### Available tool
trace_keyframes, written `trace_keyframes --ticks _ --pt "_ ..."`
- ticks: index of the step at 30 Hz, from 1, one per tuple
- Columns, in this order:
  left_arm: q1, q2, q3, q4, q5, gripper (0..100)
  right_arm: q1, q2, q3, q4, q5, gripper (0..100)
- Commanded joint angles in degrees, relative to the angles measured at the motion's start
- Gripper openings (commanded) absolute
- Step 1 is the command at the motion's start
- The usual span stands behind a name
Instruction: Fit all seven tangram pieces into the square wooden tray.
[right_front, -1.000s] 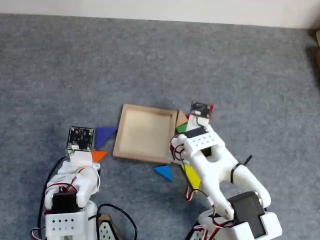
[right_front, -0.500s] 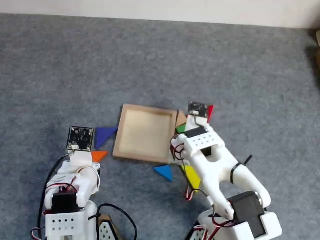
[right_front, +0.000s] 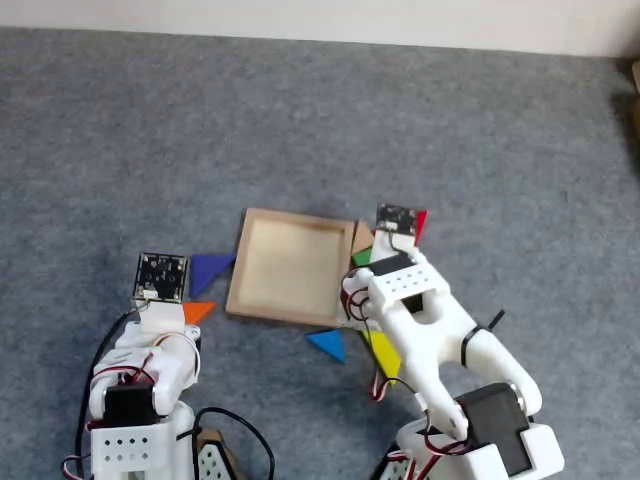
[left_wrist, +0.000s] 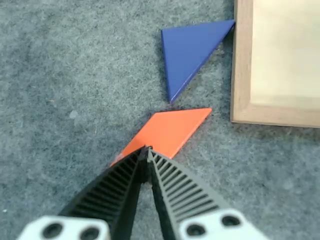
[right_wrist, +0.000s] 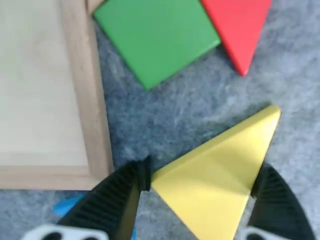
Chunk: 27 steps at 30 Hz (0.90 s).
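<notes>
Just beside tray edge (outside): yellow triangle.

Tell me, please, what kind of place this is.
Probably a robot practice bench: left arm and right arm side by side on a grey carpet-like cover, with a square wooden tray, an orange parallelogram and a dark blue triangle.

A: Lighting?
B: Soft, even, from overhead. Carpet is uniformly lit in the high view.
A: Shadows?
B: Thin and faint: along the tray far edge, and under the green square. Tray wood is bright and pale.
</notes>
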Motion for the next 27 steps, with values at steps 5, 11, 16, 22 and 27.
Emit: trace_keyframes --ticks 5,11,16,22,27 --pt "0.5 -2.5 1.1 0.1 -0.4 0 -0.5 -0.3 2.8 2.2 1.0 30.0" --pt "0.5 -2.5 1.1 0.1 -0.4 0 -0.5 -0.3 2.9 2.3 1.2 26.1" --pt "0.5 -2.5 1.1 0.1 -0.4 0 -0.5 -0.3 2.6 2.3 6.4 16.2" --pt "0.5 -2.5 1.1 0.1 -0.4 0 -0.5 -0.3 2.6 2.3 6.6 15.9" --pt "0.5 -2.5 1.1 0.1 -0.4 0 -0.7 -0.4 2.6 2.4 6.7 16.0"
